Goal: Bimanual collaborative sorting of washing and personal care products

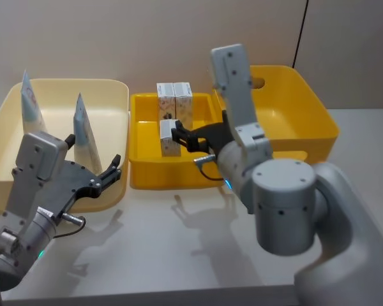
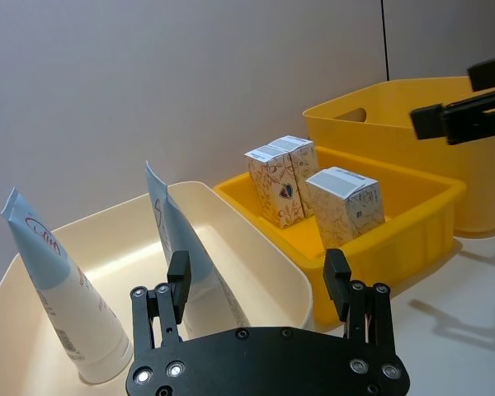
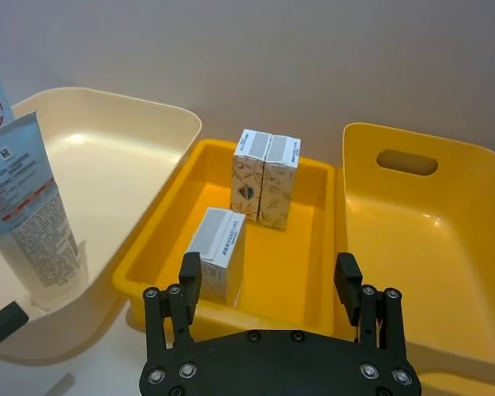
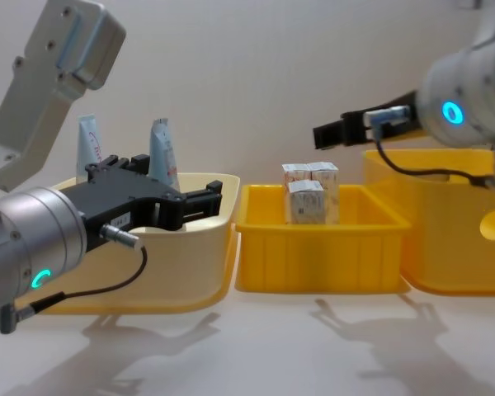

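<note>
Cream plastic bin (image 1: 108, 89), leftmost: two smooth, tapering squeeze tubes (image 1: 85, 131) stand upright inside. Left gripper (image 2: 257, 264) hovers at its front rim, fingers spread, holding nothing. Shallow yellow tray (image 1: 172, 175), centre: three printed cardboard boxes (image 1: 174, 99). Right gripper (image 3: 268, 268) above its front, likewise released. Deep yellow bin (image 1: 306, 115), rightmost.

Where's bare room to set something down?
Free: deep yellow bin floor; shallow yellow tray right side; cream plastic bin right of two pale blue tubes. Crowded: tray left, three printed cardboard boxes. Open left gripper at cream bin's front, open right gripper above tray.
</note>
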`<state>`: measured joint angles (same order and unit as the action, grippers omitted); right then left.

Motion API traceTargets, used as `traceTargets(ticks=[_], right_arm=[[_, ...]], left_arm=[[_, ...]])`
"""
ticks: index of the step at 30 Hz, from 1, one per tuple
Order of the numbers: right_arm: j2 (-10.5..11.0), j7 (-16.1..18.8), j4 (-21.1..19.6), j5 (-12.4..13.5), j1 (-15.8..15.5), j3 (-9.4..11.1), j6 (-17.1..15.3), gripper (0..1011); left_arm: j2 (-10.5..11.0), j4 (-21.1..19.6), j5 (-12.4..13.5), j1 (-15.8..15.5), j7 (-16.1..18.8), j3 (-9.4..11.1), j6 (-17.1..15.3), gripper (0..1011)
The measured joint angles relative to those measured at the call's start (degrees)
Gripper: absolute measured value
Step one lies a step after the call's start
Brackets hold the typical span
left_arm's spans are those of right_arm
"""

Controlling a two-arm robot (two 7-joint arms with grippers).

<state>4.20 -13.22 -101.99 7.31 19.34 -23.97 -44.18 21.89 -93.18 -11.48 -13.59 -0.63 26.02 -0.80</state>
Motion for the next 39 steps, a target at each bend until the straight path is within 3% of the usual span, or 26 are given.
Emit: traceTargets(ticks=[7,16,31,39], right_arm=[[-1.51,-0.06,5.73,-1.45,4.81,-2.02,-1.94,1001],[-3.75,0.38,13.18,-2.13,9.05,-3.19,-3.07,1001],[-7.71,0.55,25.8,-2.48,15.23,-2.61,-1.78,1001],[-9.3,0.61,30.24,-2.48,17.05,-1.98,-1.32,1001]], left_arm=[[0.0,0.0,0.0,0.0,0.0,0.0,0.0,1003],[0.0,0.0,0.0,0.0,0.0,0.0,0.0,1003],[0.0,0.0,0.0,0.0,0.0,0.0,0.0,1003],[0.0,0.0,0.0,0.0,0.0,0.0,0.0,1003]])
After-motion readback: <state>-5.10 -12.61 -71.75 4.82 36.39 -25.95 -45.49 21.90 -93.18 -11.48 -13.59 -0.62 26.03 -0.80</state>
